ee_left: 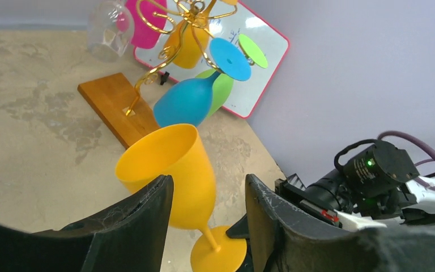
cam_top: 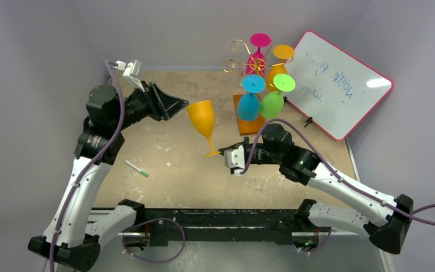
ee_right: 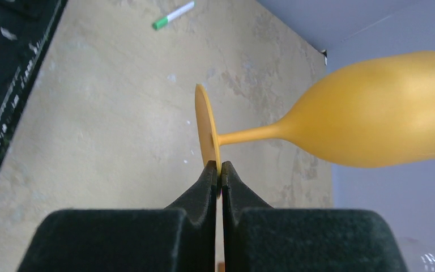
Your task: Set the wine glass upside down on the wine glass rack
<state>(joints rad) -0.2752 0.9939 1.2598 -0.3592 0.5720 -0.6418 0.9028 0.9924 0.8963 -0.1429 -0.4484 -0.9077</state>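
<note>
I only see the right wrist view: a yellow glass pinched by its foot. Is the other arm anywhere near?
Observer: Yes, the left tool is open, close beside the wine glass bowl.
Operator: Where is the rack?
Observer: The wine glass rack stands beyond the glass, next to a whiteboard.
Operator: Is it empty?
Observer: No, a blue glass and a green glass hang upside down on it, among others.

Left tool [ee_left: 208,184]: fingers spread wide, yellow wine glass [ee_left: 173,164] bowl just beyond their tips, mouth up, tilted; contact unclear. Foot at bottom edge. Behind: wine glass rack [ee_left: 105,99], wooden base on desk [ee_left: 34,130], blue glass [ee_left: 190,101] hung inverted.
</note>
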